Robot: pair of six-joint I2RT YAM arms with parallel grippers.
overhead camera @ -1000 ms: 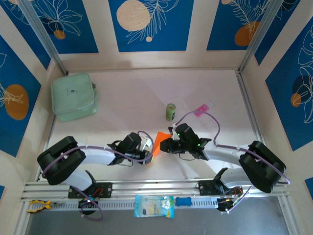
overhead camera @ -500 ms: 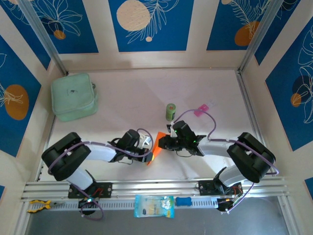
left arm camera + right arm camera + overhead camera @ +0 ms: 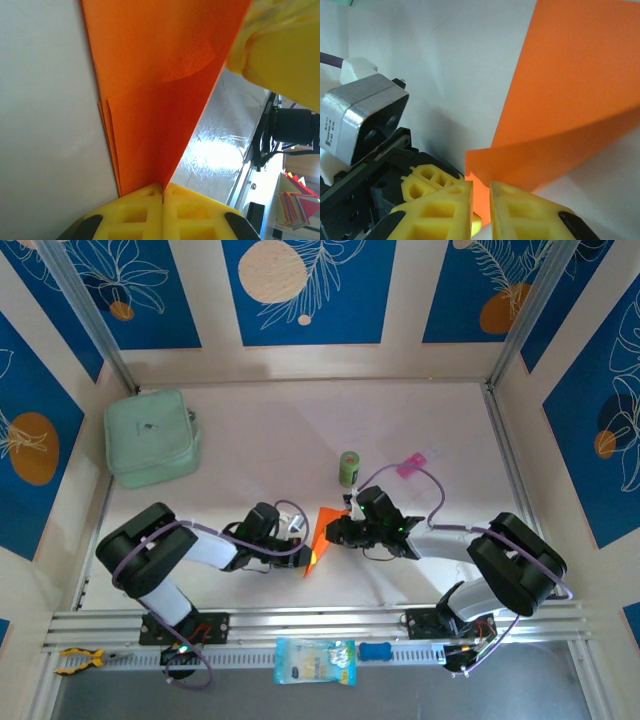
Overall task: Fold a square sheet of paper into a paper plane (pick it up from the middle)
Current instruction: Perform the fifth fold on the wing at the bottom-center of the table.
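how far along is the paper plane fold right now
Partway. Done: the orange paper is already folded into a narrow triangle, layered edges showing at the left wrist. In hand: the left gripper is shut on its narrow end, the right gripper is still slightly open at another edge. Left: no central crease with two wings visible yet, so more folds remain.

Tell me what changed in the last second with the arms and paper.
Both elbows drew inward; the orange sheet stayed a narrow triangle. Left claw stays clamped on it, right claw stays slightly open. Green can and pouch unmoved.
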